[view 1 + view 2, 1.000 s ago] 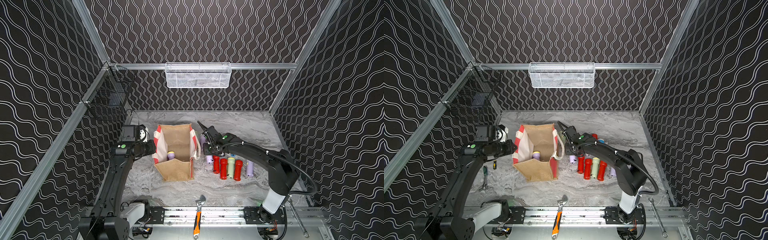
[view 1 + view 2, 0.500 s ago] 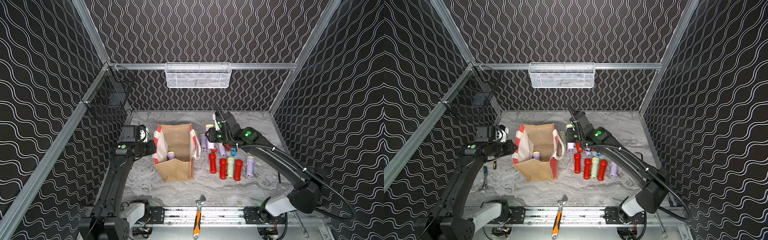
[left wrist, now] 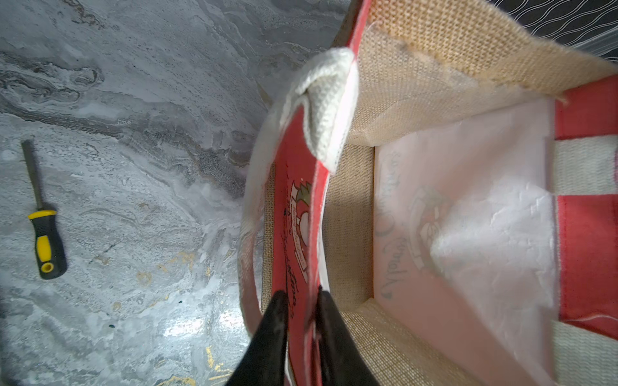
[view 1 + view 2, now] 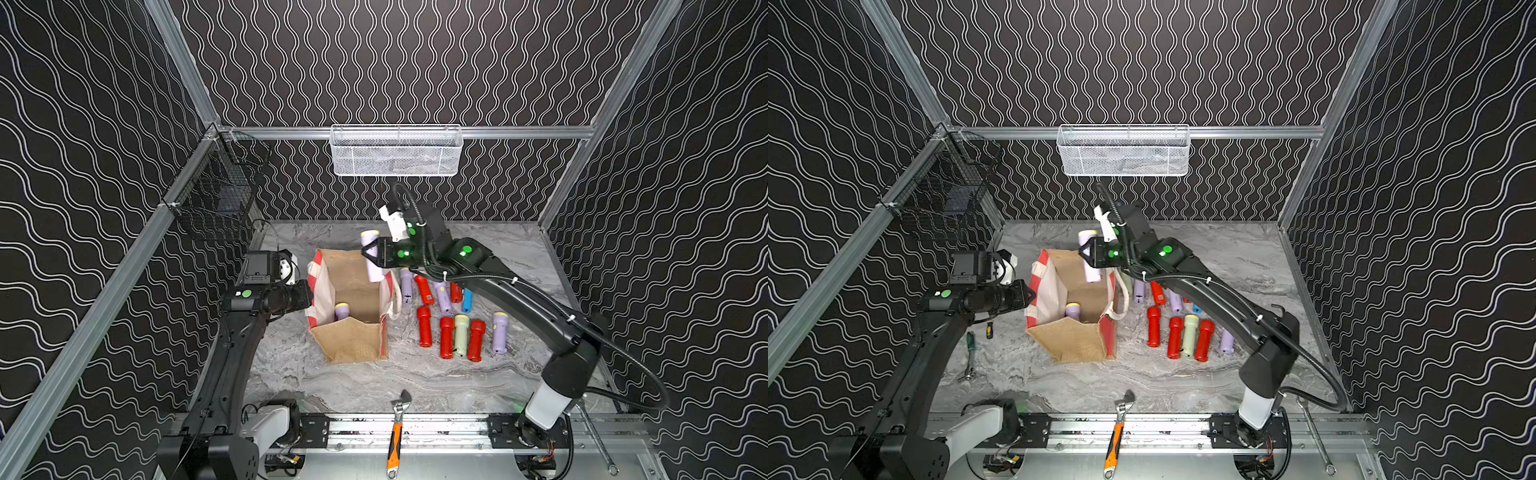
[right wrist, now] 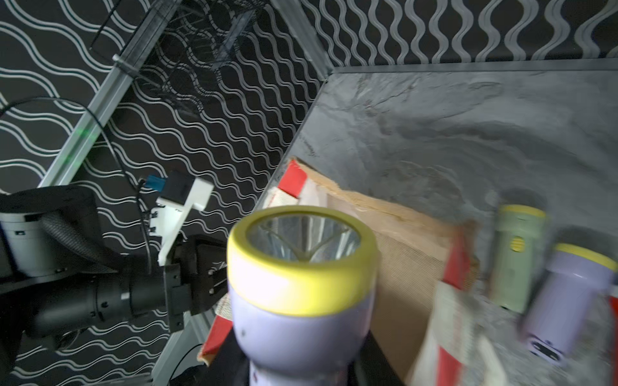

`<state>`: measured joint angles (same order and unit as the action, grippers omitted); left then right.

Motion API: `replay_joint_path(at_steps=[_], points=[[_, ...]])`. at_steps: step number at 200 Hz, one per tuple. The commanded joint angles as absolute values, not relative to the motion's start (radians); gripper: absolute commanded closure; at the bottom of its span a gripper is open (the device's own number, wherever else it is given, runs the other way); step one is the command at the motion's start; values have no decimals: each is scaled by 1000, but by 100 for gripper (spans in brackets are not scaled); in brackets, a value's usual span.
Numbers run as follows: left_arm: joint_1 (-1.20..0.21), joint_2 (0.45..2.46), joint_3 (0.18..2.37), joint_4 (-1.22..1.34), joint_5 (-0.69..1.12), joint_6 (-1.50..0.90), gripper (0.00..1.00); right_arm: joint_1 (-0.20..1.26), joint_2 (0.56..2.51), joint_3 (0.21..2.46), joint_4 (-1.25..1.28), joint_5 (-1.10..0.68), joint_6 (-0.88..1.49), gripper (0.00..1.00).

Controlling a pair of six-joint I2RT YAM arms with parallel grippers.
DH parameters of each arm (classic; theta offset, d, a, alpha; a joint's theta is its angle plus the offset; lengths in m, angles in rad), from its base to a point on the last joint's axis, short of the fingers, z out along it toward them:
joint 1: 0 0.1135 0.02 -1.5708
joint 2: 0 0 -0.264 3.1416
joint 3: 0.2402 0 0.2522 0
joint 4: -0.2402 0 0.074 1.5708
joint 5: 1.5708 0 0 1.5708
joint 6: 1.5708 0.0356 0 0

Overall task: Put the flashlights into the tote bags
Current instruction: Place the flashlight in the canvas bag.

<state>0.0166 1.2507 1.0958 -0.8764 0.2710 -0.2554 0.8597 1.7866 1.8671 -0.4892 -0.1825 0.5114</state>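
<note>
The tan jute tote bag (image 4: 351,340) (image 4: 1071,345) stands open at mid-table. My left gripper (image 4: 309,291) (image 3: 301,294) is shut on the rim of its red-and-white left side panel (image 3: 297,214). My right gripper (image 4: 366,254) (image 4: 1084,253) (image 5: 301,364) is shut on a lilac, yellow-rimmed flashlight (image 4: 371,255) (image 5: 301,284). It holds the flashlight tilted above the bag's far right corner. Another lilac flashlight (image 4: 342,311) (image 4: 1072,311) stands inside the bag. Several flashlights lie right of the bag: red (image 4: 424,326), pale green (image 4: 461,334), lilac (image 4: 500,332) and blue (image 4: 467,300).
An orange-handled wrench (image 4: 397,432) lies at the front edge and a spanner (image 4: 1314,436) at the front right. A yellow-and-black screwdriver (image 3: 45,234) lies left of the bag. A white mesh basket (image 4: 397,151) hangs on the back wall, a black wire basket (image 4: 216,203) on the left wall.
My right gripper has risen from the pile with the lilac flashlight and swung left to above the bag's rim. The left gripper has kept its hold on the bag.
</note>
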Motion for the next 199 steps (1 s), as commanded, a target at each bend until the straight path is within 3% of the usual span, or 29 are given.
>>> replay_joint_path(at_steps=[1, 128, 199], points=[[17, 1250, 1102, -841, 284, -242, 78, 878, 1843, 1914, -479, -218, 504, 86], [17, 1248, 1086, -830, 318, -238, 78, 929, 2021, 1772, -595, -199, 502, 86], [17, 1235, 1080, -832, 310, -230, 78, 928, 2147, 1821, -711, -160, 486, 85]])
